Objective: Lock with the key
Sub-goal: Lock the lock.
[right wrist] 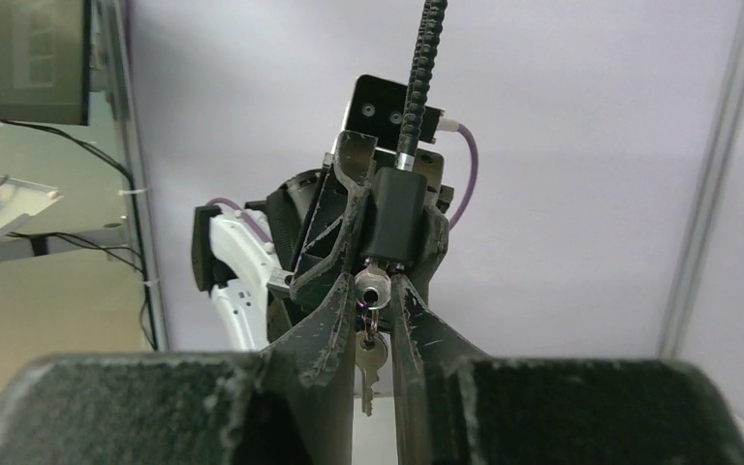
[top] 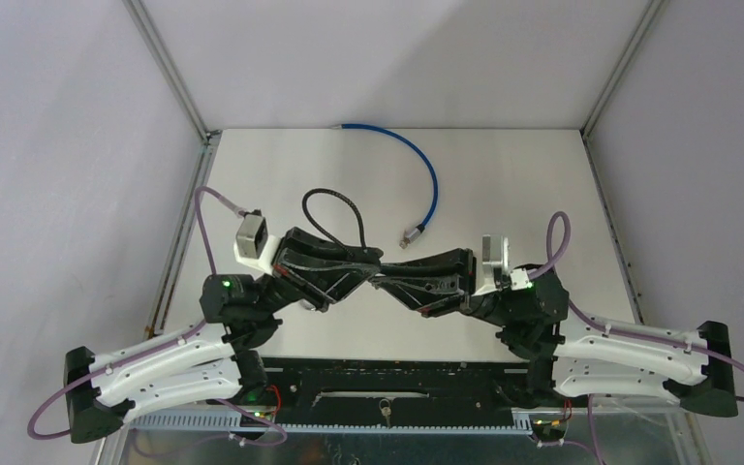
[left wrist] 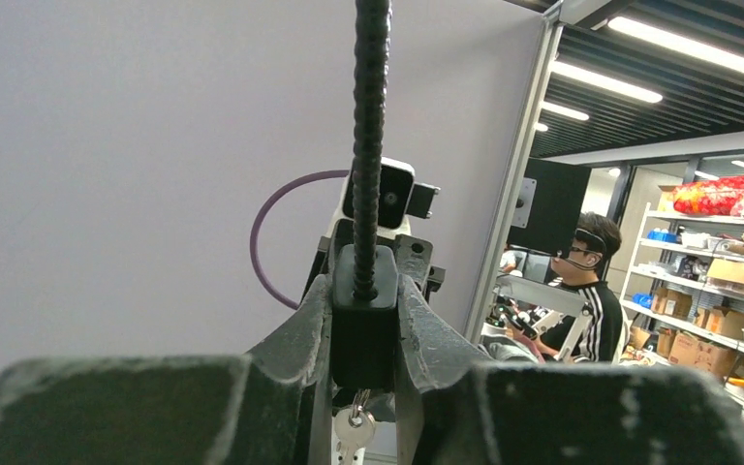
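The black lock body [left wrist: 363, 315] is pinched between my left gripper's [left wrist: 363, 300] jaws, and its ribbed black cable [left wrist: 370, 145] rises straight up out of it. In the top view the cable [top: 334, 208] loops behind the arms. My right gripper [right wrist: 373, 289] faces the lock [right wrist: 399, 221] head-on and is shut on the silver key [right wrist: 372, 287] that sits in the lock's end. A second key [right wrist: 368, 360] hangs from its ring below. Both grippers meet above mid-table, the left gripper [top: 360, 271] against the right gripper [top: 402, 281].
A blue cable [top: 428, 179] with a metal plug lies curved across the far half of the table. Aluminium frame posts [top: 170, 68] stand at the back corners. A black rail [top: 387, 383] runs along the near edge between the arm bases.
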